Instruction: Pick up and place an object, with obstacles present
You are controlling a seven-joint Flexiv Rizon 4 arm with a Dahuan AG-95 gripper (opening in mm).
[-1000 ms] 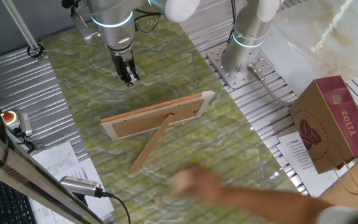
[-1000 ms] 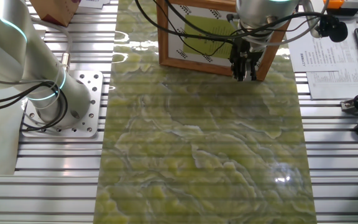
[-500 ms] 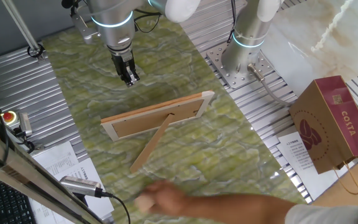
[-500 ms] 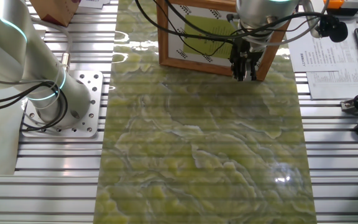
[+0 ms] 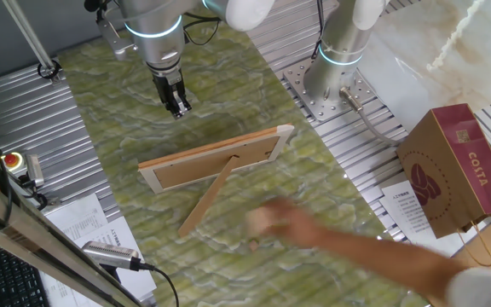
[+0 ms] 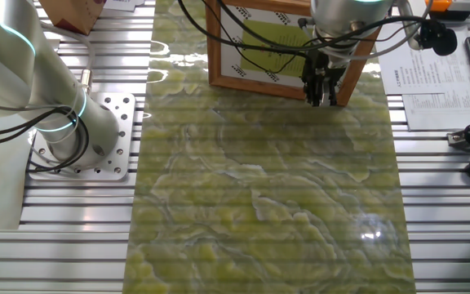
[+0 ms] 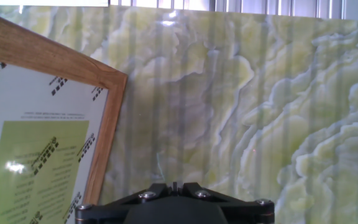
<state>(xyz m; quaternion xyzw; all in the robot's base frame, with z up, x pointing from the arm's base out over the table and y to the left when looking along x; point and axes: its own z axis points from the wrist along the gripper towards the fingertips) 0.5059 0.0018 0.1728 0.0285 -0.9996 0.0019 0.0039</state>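
Black two-finger gripper (image 5: 176,107) hangs above the green marbled mat (image 6: 268,188), carrying nothing; jaws look close together and fully clenched. Light wooden picture frame (image 5: 216,159) stands just in front of the jaws, propped by its flat wooden leg (image 5: 207,198), prob. set there as the obstacle. Beyond the frame a blurred human hand (image 5: 271,220) reaches over a small pale object (image 5: 253,246), too smeared to identify. Hand view shows the fingertips together.

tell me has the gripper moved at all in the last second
No. The gripper hangs in the same spot above the mat beside the picture frame in both fixed views; only a blurred human hand shifted.
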